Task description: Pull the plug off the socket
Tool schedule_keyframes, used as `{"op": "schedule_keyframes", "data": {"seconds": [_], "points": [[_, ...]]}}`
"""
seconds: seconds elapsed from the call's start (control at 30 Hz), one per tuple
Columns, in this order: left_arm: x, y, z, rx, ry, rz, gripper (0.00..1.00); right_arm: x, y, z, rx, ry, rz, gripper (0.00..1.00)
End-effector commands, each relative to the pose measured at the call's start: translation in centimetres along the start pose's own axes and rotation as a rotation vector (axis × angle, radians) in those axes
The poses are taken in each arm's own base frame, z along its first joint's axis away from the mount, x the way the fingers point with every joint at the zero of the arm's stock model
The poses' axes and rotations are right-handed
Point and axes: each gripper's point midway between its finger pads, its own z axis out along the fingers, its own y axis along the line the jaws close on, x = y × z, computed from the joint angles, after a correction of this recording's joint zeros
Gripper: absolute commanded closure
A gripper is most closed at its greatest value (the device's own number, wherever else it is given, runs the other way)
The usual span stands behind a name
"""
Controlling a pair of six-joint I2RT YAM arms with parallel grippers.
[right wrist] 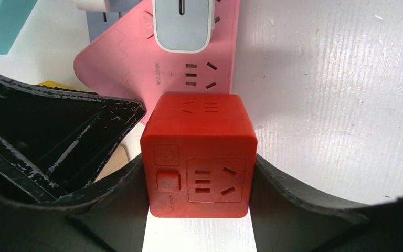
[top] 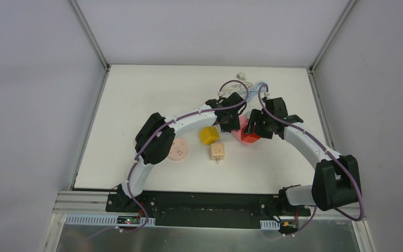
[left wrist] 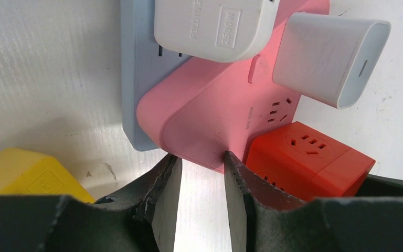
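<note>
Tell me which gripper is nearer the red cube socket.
Right. The right gripper has its fingers pressed on both sides of the red cube socket. The left gripper sits just beside it, its fingers at the pink power strip's corner.

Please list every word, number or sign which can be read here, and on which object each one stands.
"FOLDING": on the white plug, left wrist view.
"2500W": boxed, on the same plug.
"MAX" plus a wattage: on the pink socket strip; its digits are too small to read.
Mark on the yellow cube: blurred, unreadable.
Print on the red cube, below its button: too small.
</note>
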Motion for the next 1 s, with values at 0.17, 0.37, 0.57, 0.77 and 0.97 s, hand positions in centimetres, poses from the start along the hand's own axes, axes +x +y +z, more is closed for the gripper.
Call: {"op": "schedule_keyframes", "data": {"seconds": [0.17,0.37,0.57,0.77,0.97], "points": [[0.7,1.7,1.4,-0.072,0.018,0.008,0.67,-5.5,4.6,-3.9,-0.28,-0.064,0.221,1.0],[0.9,1.5,1.4,-0.063,0.027,0.0,0.67,-4.4,6.1,-4.4,-0.286,-0.192,-0.108,1.0],[1.3,1.6,1.8,-0.069,0.042,-0.013,0.67,-4.2,5.5,-4.3,-0.247,-0.194,-0.102,1.0],[1.2,2.0,1.7,-0.095,0.028,-0.036,0.7,-5.2,5.8,-6.1,-0.319,-0.028,0.11,1.0],[1.3,2.3,2.0,-0.12,0.018,-0.048,0.7,-3.4,3.8,-2.8,-0.094,0.058,0.127,1.0]]}}
